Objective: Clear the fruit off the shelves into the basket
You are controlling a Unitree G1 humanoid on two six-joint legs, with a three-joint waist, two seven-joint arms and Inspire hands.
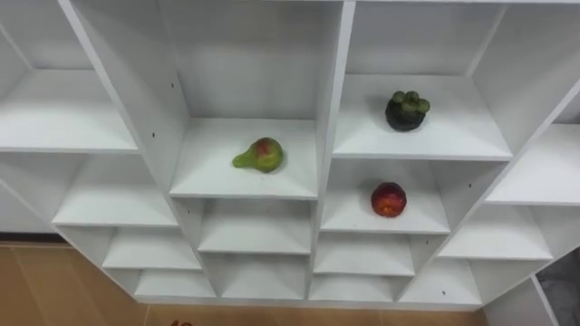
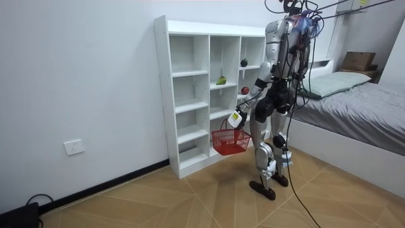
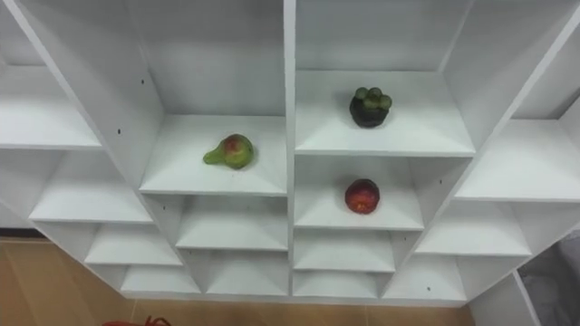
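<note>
Three fruits sit in the white closet (image 1: pixel 333 91). The green and red fruit (image 1: pixel 260 155) lies on its side on a shelf in the middle column. It has a fat end and a thin end, like a pear. The dark fruit (image 1: pixel 406 110) sits in the next column to the right, one shelf higher, with a bumpy green top. The red fruit (image 1: pixel 388 199) sits on the shelf right under the dark one. Each fruit is alone in its own box and touches no wall.

All three look small and light, easy for one hand to lift. They are round and smooth, so they could roll or slip if poked from one side. The red one and the pear-shaped one may be soft, and a hard squeeze could hurt them. I think the best way is to come from the front and close the fingers gently around the fat middle of a fruit. The pear-shaped one should be held by its fat end, not its thin end. The dark one should be held by its round body, not its green top.

The robot stands right in front of the closet, facing it. Its left hand (image 2: pixel 236 118) hangs low and is closed on the handle of a red basket (image 2: pixel 229 142). The basket hangs near the lower shelves. I cannot tell if anything is inside it. The fruits go in there, so I think the job is only starting.
</note>
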